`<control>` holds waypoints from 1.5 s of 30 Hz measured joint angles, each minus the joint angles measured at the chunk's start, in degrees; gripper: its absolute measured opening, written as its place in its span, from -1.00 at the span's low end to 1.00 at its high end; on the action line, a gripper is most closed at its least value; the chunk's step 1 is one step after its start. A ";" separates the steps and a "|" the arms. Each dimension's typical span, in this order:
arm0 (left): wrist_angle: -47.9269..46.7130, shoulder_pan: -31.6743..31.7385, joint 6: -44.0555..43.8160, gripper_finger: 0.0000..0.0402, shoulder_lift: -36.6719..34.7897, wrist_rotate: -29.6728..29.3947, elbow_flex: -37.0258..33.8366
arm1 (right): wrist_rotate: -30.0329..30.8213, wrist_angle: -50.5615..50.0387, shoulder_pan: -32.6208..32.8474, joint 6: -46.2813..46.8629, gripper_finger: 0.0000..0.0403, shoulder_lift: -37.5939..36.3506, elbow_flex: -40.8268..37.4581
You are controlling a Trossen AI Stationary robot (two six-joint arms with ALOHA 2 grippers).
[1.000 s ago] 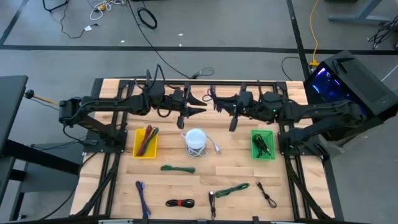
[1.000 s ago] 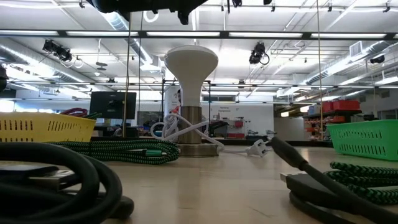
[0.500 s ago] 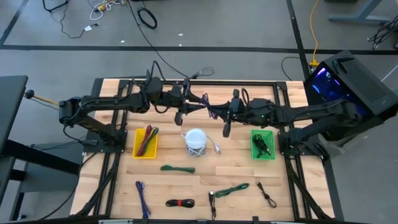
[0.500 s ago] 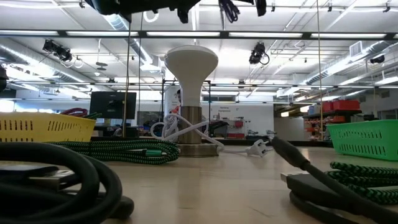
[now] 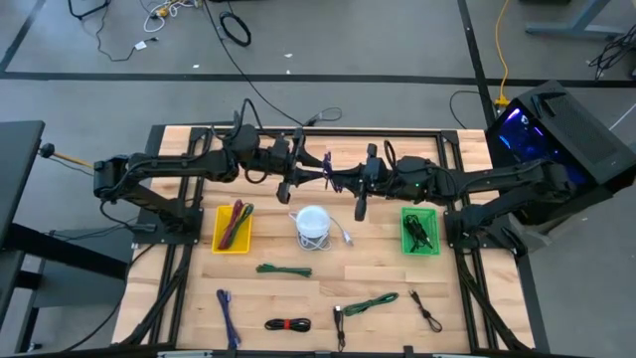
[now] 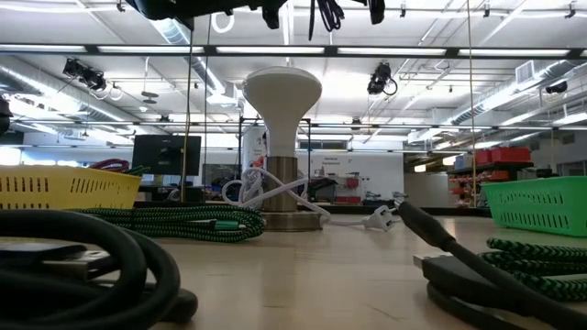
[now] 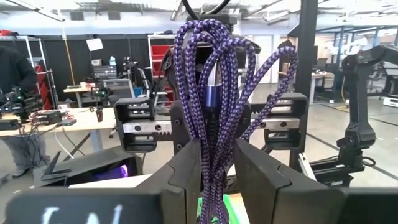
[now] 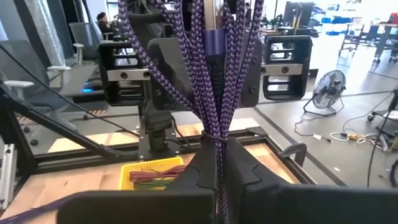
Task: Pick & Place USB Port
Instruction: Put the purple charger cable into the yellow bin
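Note:
A bundled purple braided USB cable (image 7: 214,74) hangs high above the table's far middle, between my two grippers, which face each other level. My right gripper (image 8: 216,163) is shut on it; in the high view it (image 5: 348,182) comes from the table's right. My left gripper (image 7: 217,163) stands open with the bundle filling the gap between its fingers; in the high view it (image 5: 318,171) comes from the left. The cable's purple plug (image 8: 214,42) shows among the loops. In the low view the cable (image 6: 321,13) dangles at the top edge. My right gripper pinches the bundle between its two fingers where the strands gather (image 8: 216,142). Its fingers come level from the table's right. The loops fan out beyond the fingertips, and the cable is clear of the table. My left gripper's fingers (image 7: 186,177) flank the bundle; whether they touch it I cannot tell.
A white lamp-shaped stand (image 5: 313,221) with a white cord rises mid-table, below the grippers. A yellow bin (image 5: 219,239) with cables sits to its left, a green bin (image 5: 405,244) to its right. Several loose cables lie toward the near edge, among them a green one (image 5: 283,269).
My right gripper has moved toward the table's left and sunk a little, carrying the purple cable with it until the bundle sits between my left gripper's fingers. The left gripper has kept its place.

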 joint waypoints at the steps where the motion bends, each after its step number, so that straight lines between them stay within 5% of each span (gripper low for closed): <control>1: 0.04 -0.29 0.00 -0.50 0.00 -0.11 0.00 | -0.12 0.04 0.01 0.00 -1.00 0.00 0.00; 22: 0.39 -2.80 0.24 -0.49 0.05 -8.32 0.00 | -0.17 1.15 -0.07 1.07 -0.99 0.48 -0.04; 35: -2.02 -2.80 1.48 -0.19 0.33 -13.12 0.09 | -0.62 1.62 -0.04 1.07 -0.98 0.61 -0.07; 38: -2.04 -2.80 1.57 -0.39 0.33 -12.92 0.09 | -0.53 1.54 -0.04 1.07 -0.98 0.61 -0.07; 41: -1.89 -2.78 3.08 -0.82 0.21 -12.77 0.06 | -0.26 1.44 -0.04 0.91 -0.97 0.54 -0.07; 45: -1.38 -2.77 4.03 -0.88 0.17 -12.94 0.00 | -0.24 1.05 -0.04 0.90 -0.97 0.48 -0.02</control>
